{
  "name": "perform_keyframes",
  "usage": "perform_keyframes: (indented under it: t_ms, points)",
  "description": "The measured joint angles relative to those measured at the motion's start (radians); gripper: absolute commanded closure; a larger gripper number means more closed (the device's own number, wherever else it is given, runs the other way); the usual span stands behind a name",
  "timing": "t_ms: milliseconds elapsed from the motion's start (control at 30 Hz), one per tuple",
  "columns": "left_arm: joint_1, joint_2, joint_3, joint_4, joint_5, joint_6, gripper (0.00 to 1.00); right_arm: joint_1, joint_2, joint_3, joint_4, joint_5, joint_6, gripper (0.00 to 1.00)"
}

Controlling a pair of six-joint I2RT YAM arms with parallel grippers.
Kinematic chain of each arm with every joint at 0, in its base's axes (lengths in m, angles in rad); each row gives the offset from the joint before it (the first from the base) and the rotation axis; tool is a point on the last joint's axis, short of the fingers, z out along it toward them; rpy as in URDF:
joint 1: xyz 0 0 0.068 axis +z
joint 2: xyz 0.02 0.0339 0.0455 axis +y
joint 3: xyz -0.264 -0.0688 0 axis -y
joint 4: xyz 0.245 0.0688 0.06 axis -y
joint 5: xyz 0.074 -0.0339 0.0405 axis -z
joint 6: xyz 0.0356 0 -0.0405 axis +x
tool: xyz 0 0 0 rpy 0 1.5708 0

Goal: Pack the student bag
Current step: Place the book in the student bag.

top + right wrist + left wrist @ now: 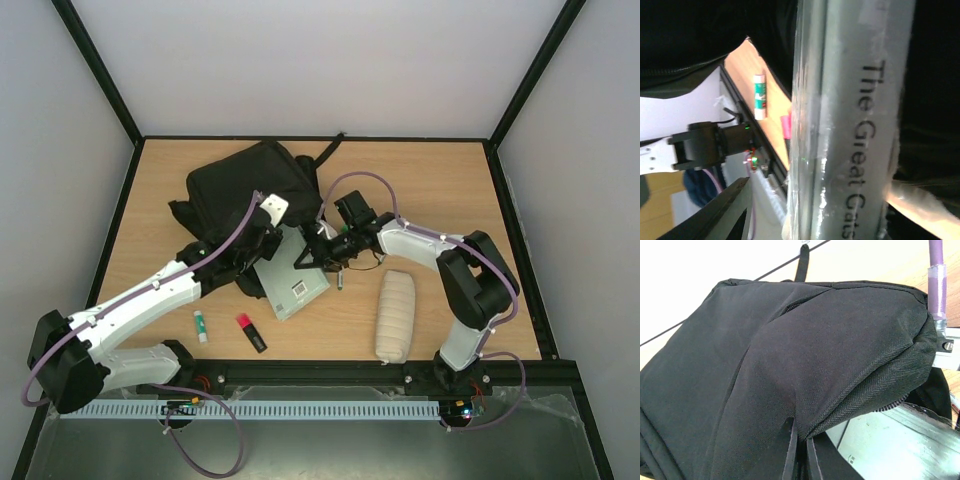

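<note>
The black student bag [250, 185] lies at the back left of the table and fills the left wrist view [765, 355]. My left gripper [262, 240] is at its near edge, shut on a fold of the bag's fabric; both fingers [790, 450] pinch it. A grey-green book [290, 275] lies partly under the lifted edge, also in the left wrist view [900, 440]. My right gripper [318, 250] is at the book's far right edge. In the right wrist view the spine "The Great Gats…" [855, 120] fills the frame; one finger [725, 205] stands apart from it, the other is hidden.
A white cylindrical pouch [395, 315] lies at the front right. A glue stick [201, 325] and a red-and-black marker [250, 332] lie at the front left, both also in the right wrist view [759, 95]. A bag strap [330, 150] reaches the back wall.
</note>
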State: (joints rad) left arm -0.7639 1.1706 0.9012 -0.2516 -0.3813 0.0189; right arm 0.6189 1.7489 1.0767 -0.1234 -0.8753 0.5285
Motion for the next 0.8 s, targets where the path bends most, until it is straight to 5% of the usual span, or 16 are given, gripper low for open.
perform_keyframes:
  t_ms: [400, 567, 800]
  points:
    - [0.002, -0.007, -0.008, 0.002, 0.013, 0.000, 0.98, 0.002, -0.082, -0.006, -0.106, 0.249, -0.145, 0.26]
    - [0.002, -0.013, -0.021, 0.003, 0.018, 0.001, 0.98, 0.001, -0.213, -0.040, -0.126, 0.312, -0.226, 0.26]
    - [0.002, -0.014, -0.024, 0.004, 0.024, 0.000, 0.98, 0.014, -0.366, -0.073, -0.167, 0.373, -0.483, 0.42]
